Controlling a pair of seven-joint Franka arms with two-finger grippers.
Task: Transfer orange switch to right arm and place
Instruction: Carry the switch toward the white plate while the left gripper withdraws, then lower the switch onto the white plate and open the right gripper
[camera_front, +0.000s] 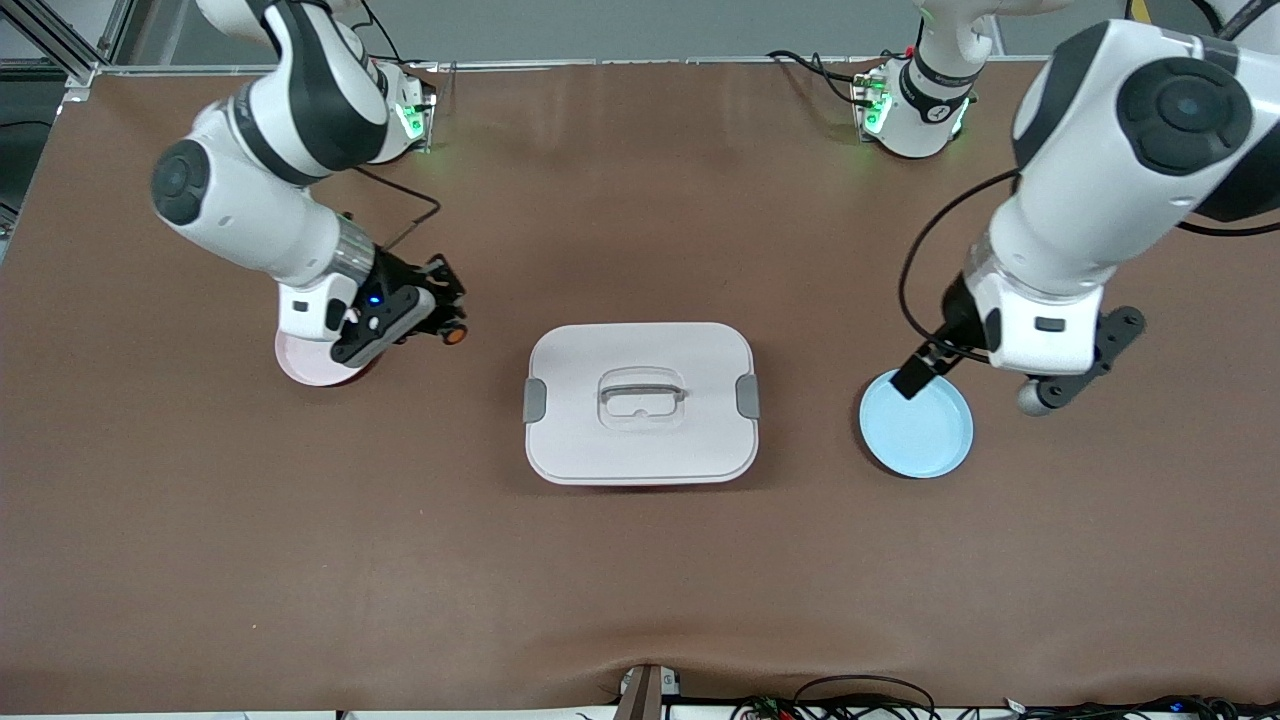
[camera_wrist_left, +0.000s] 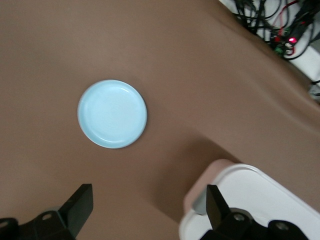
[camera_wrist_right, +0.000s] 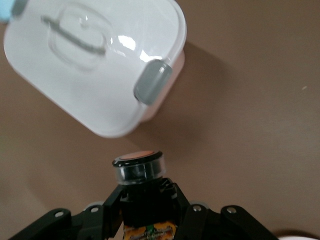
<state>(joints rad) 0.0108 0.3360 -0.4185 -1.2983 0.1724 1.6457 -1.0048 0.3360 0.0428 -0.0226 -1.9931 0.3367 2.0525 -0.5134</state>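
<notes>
Both pincers hang: right pincer clamps orange switch, orange end outward; left pincer gapes.

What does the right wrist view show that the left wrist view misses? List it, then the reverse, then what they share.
Only the right wrist view shows the orange switch gripped in the right gripper, plus the handle on the white lidded container.

Only the left wrist view shows the whole blue plate with nothing on it, cables at the table edge, and the left gripper open and holding nothing.

Both show the brown table and part of the white lidded container.
</notes>
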